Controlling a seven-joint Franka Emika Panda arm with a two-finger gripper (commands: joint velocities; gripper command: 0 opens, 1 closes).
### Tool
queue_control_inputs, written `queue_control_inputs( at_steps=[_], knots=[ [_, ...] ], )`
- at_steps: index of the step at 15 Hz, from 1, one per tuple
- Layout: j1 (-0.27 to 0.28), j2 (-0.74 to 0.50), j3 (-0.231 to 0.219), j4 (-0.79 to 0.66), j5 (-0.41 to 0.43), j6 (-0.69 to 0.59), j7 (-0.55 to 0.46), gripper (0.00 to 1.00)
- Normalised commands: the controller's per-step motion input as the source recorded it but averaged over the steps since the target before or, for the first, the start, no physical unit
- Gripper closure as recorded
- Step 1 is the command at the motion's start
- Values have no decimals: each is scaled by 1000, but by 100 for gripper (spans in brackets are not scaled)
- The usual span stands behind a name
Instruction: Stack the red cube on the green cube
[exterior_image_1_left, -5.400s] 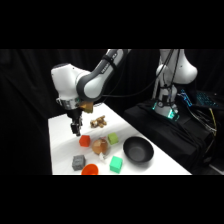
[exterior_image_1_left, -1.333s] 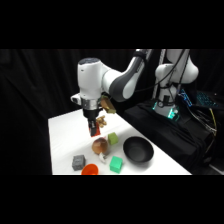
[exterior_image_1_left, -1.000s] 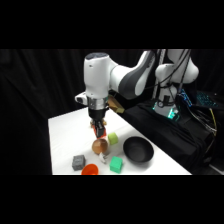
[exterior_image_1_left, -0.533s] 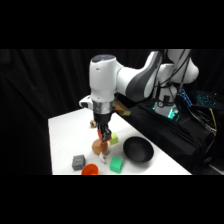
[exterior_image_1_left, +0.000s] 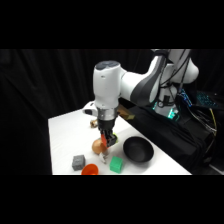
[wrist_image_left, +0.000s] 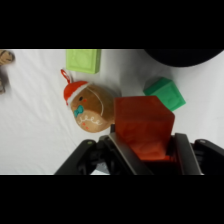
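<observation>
My gripper (exterior_image_1_left: 104, 149) hangs above the table, shut on the red cube (exterior_image_1_left: 103, 141). In the wrist view the red cube (wrist_image_left: 144, 127) fills the space between the two black fingers (wrist_image_left: 118, 151), lifted off the white surface. The green cube (exterior_image_1_left: 116, 165) rests on the table near the front edge, a little right of and below the gripper. Seen from the wrist, the green cube (wrist_image_left: 166, 93) lies just beyond the red cube, up and to the right, apart from it.
A gingerbread-man ornament (wrist_image_left: 87, 107) lies right beside the held cube, and a lime cube (wrist_image_left: 83, 60) lies farther off. A black bowl (exterior_image_1_left: 137, 150) stands to the right. A grey cube (exterior_image_1_left: 78, 161) and a flat red dish (exterior_image_1_left: 90, 170) sit at the front left.
The arm has carried the red cube from the back left toward the front right, and it now hangs lower, closer to the green cube.
</observation>
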Motion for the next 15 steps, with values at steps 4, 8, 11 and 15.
queue_control_inputs(
  at_steps=[4,8,11,15],
  knots=[
    [-27,103,41,86,19,145,-160,65],
    [3,129,26,165,0,78,-134,65],
    [28,109,25,177,-2,38,-114,65],
    [59,100,14,174,-30,15,-73,65]
  ],
)
